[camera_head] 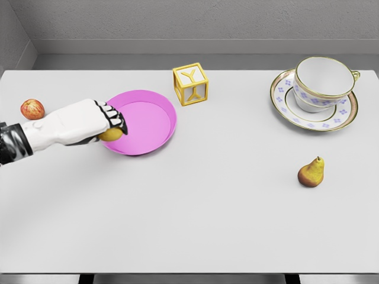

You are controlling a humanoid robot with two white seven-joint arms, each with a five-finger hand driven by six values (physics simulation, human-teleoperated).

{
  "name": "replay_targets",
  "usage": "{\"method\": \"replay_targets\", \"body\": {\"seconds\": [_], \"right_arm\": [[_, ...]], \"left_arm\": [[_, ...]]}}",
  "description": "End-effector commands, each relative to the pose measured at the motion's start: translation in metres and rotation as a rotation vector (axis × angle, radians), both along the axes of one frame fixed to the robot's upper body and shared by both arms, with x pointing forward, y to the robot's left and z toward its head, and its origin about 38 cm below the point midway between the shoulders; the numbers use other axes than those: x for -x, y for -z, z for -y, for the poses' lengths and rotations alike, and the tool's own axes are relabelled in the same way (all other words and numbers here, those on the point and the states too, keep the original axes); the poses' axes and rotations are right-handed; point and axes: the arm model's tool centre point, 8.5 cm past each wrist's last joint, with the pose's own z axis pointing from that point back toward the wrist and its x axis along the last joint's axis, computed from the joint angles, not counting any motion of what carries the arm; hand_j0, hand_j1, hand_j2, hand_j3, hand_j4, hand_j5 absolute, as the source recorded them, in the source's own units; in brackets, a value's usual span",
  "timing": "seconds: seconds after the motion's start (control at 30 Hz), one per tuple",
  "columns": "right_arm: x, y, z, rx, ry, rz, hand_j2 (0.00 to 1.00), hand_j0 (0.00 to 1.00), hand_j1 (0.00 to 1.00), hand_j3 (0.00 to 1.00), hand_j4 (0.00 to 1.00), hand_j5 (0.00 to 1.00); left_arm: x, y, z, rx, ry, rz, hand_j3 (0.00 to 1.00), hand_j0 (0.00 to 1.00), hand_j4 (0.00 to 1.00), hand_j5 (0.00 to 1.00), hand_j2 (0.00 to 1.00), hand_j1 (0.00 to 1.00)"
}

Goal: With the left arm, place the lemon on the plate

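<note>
White left hand (89,121), black finger joints; yellow lemon (111,135). Magenta-pink round plate (155,106). Yellow letter block (190,84). White gold-rimmed cup (323,83), saucer (299,115) blue-flowered. Red-orange apple (32,109). Yellow-brown pear (311,173). Pale grey table (195,219).

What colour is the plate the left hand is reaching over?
Pink-magenta, plain with no pattern; the plate shows clearly in the head view, the only one given.

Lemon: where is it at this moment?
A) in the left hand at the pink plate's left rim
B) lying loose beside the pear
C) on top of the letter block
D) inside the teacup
A: the left hand grips the lemon at the pink plate's left rim.
</note>
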Motion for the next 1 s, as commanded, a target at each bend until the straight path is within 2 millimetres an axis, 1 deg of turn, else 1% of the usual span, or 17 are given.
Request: {"method": "replay_targets", "body": {"seconds": [0.0, 0.13, 0.2, 0.27, 0.33, 0.37, 0.43, 0.53, 0.57, 0.63, 0.73, 0.77, 0.8, 0.83, 0.87, 0.97], "right_arm": [[0.000, 0.000, 0.000, 0.000, 0.000, 0.000, 1.00, 1.00, 1.00, 1.00, 1.00, 1.00], [0.000, 0.000, 0.000, 0.000, 0.000, 0.000, 1.00, 1.00, 1.00, 1.00, 1.00, 1.00], [0.000, 0.000, 0.000, 0.000, 0.000, 0.000, 1.00, 1.00, 1.00, 1.00, 1.00, 1.00], [0.001, 0.000, 0.000, 0.000, 0.000, -0.002, 1.00, 1.00, 1.00, 1.00, 1.00, 1.00], [0.000, 0.000, 0.000, 0.000, 0.001, 0.000, 1.00, 1.00, 1.00, 1.00, 1.00, 1.00], [0.001, 0.000, 0.000, 0.000, 0.001, -0.002, 1.00, 1.00, 1.00, 1.00, 1.00, 1.00], [0.000, 0.000, 0.000, -0.001, 0.000, 0.000, 1.00, 1.00, 1.00, 1.00, 1.00, 1.00], [0.000, 0.000, 0.000, 0.000, 0.000, 0.000, 1.00, 1.00, 1.00, 1.00, 1.00, 1.00], [0.001, 0.000, 0.000, 0.000, 0.000, -0.002, 1.00, 1.00, 1.00, 1.00, 1.00, 1.00], [0.000, 0.000, 0.000, 0.000, 0.000, 0.000, 1.00, 1.00, 1.00, 1.00, 1.00, 1.00], [0.001, 0.000, 0.000, 0.000, 0.001, -0.002, 1.00, 1.00, 1.00, 1.00, 1.00, 1.00], [0.000, 0.000, 0.000, 0.000, 0.000, 0.000, 1.00, 1.00, 1.00, 1.00, 1.00, 1.00], [0.000, 0.000, 0.000, 0.000, 0.000, 0.000, 1.00, 1.00, 1.00, 1.00, 1.00, 1.00], [0.000, 0.000, 0.000, -0.001, 0.000, 0.000, 1.00, 1.00, 1.00, 1.00, 1.00, 1.00], [0.000, 0.000, 0.000, 0.000, 0.001, 0.000, 1.00, 1.00, 1.00, 1.00, 1.00, 1.00], [0.001, 0.000, 0.000, 0.000, 0.000, -0.002, 1.00, 1.00, 1.00, 1.00, 1.00, 1.00]], "left_arm": [[-0.001, 0.008, 0.006, 0.016, 0.006, -0.023, 0.42, 0.42, 0.42, 0.42, 0.42, 0.42], [-0.007, 0.008, 0.014, 0.026, 0.009, -0.015, 0.42, 0.42, 0.42, 0.42, 0.42, 0.42], [-0.012, 0.005, 0.014, 0.032, 0.003, -0.008, 0.42, 0.42, 0.42, 0.42, 0.42, 0.42], [-0.018, 0.012, 0.022, 0.022, 0.016, -0.028, 0.42, 0.42, 0.42, 0.42, 0.42, 0.42], [-0.024, 0.013, 0.023, 0.027, 0.010, -0.034, 0.42, 0.42, 0.42, 0.42, 0.42, 0.42], [-0.025, 0.015, 0.027, 0.036, 0.013, -0.040, 0.43, 0.43, 0.43, 0.43, 0.43, 0.43], [-0.029, 0.013, 0.030, 0.038, 0.012, -0.030, 0.43, 0.43, 0.43, 0.43, 0.43, 0.43], [-0.036, 0.019, 0.034, 0.055, -0.002, -0.049, 0.43, 0.43, 0.43, 0.43, 0.43, 0.43], [-0.042, 0.017, 0.035, 0.060, -0.008, -0.047, 0.43, 0.43, 0.43, 0.43, 0.43, 0.43], [-0.051, 0.025, 0.045, 0.049, -0.002, -0.067, 0.43, 0.43, 0.43, 0.43, 0.43, 0.43], [-0.052, 0.027, 0.048, 0.052, -0.001, -0.072, 0.44, 0.44, 0.44, 0.44, 0.44, 0.44], [-0.053, 0.027, 0.048, 0.052, -0.001, -0.071, 0.49, 0.49, 0.49, 0.49, 0.49, 0.49], [-0.053, 0.026, 0.047, 0.050, -0.003, -0.071, 0.57, 0.57, 0.57, 0.57, 0.57, 0.57], [-0.053, 0.026, 0.047, 0.049, -0.003, -0.070, 0.74, 0.74, 0.74, 0.74, 0.74, 0.74], [-0.053, 0.025, 0.046, 0.047, -0.003, -0.068, 0.85, 0.85, 0.85, 0.85, 0.85, 0.85], [-0.053, 0.023, 0.044, 0.046, -0.004, -0.063, 0.87, 0.87, 0.87, 0.87, 0.87, 0.87]]}}
